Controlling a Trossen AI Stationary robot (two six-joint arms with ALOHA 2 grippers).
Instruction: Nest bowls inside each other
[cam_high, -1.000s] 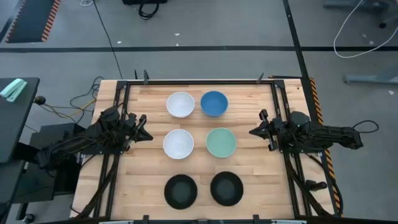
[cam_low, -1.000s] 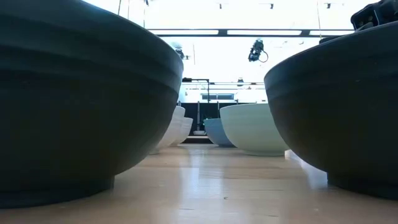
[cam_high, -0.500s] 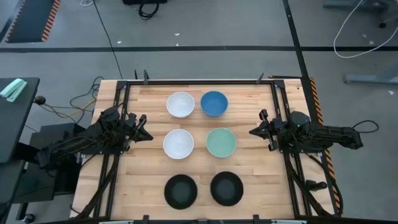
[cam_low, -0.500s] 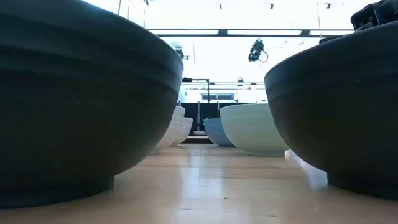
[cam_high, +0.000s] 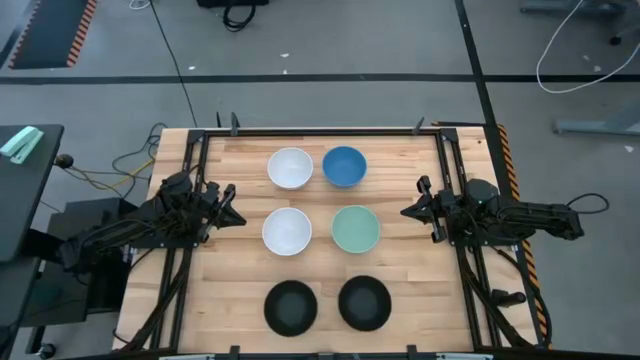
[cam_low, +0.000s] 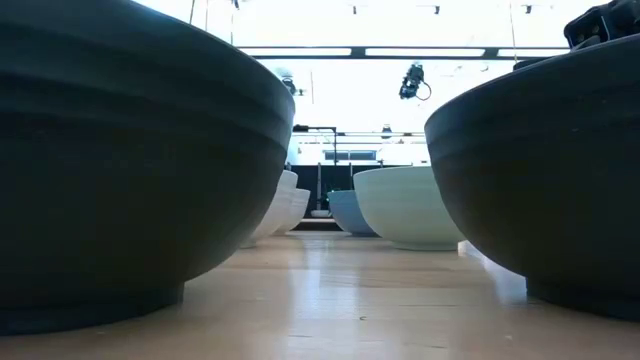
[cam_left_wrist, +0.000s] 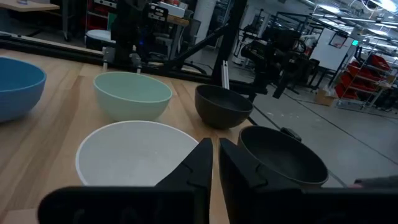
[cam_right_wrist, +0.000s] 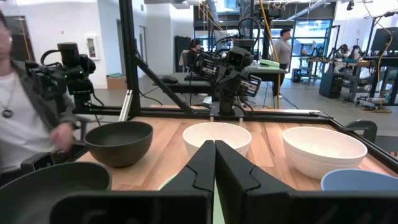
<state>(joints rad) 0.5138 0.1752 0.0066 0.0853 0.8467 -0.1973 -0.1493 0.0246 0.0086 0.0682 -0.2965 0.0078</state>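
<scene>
Six bowls stand apart on their bases on the wooden table, in three rows of two. The far row is white and blue. The middle row is white and mint green. The near row is two black bowls. My left gripper hovers at the table's left side and points level at the middle white bowl; its fingers stand a narrow slit apart. My right gripper hovers at the right side, shut, pointing across at the bowls.
Dark metal rails run along the table's left and right sides under the arms. A seated person shows beyond the table in the right wrist view, with more people far back in the room. In the low view the two black bowls fill the foreground.
</scene>
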